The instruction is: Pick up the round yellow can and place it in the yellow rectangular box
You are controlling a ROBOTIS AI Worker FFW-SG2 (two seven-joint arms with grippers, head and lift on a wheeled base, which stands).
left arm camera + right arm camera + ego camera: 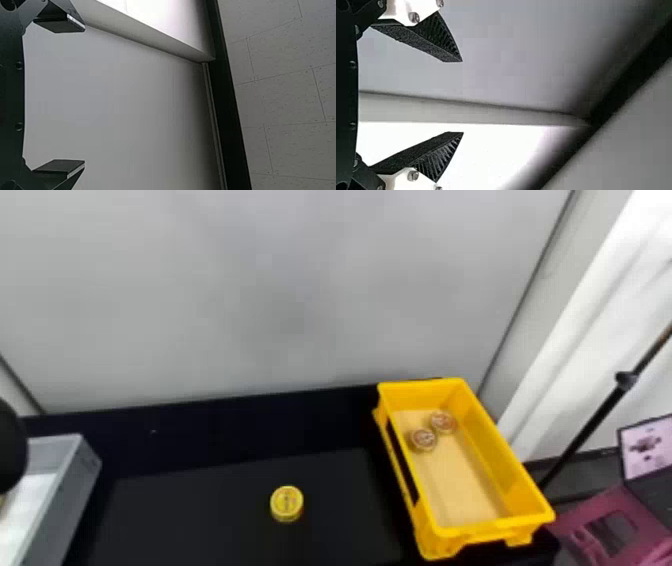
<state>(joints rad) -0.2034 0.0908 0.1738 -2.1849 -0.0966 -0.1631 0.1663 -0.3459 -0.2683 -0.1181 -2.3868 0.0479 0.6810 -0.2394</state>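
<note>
So the left gripper (81, 95) and right gripper (462, 97) are both wide open and empty, pale wall (514, 51) out past the fingers. Well apart from either one, the round yellow can (286, 500) just sits on the black table (200, 520), between the gray bin (67, 490) and the yellow rectangular box (480, 526).

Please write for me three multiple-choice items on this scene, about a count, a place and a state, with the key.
1. How many round tins lie in the yellow box?
A) two B) three C) four

2. Where is the round yellow can?
A) in that box B) on the black surface C) in the grey crate

3. The right pincer is
A) shut B) holding the can C) open

1 A: two lids show inside.
2 B: black lies all around it.
3 C: its fingertips stand apart.
</note>
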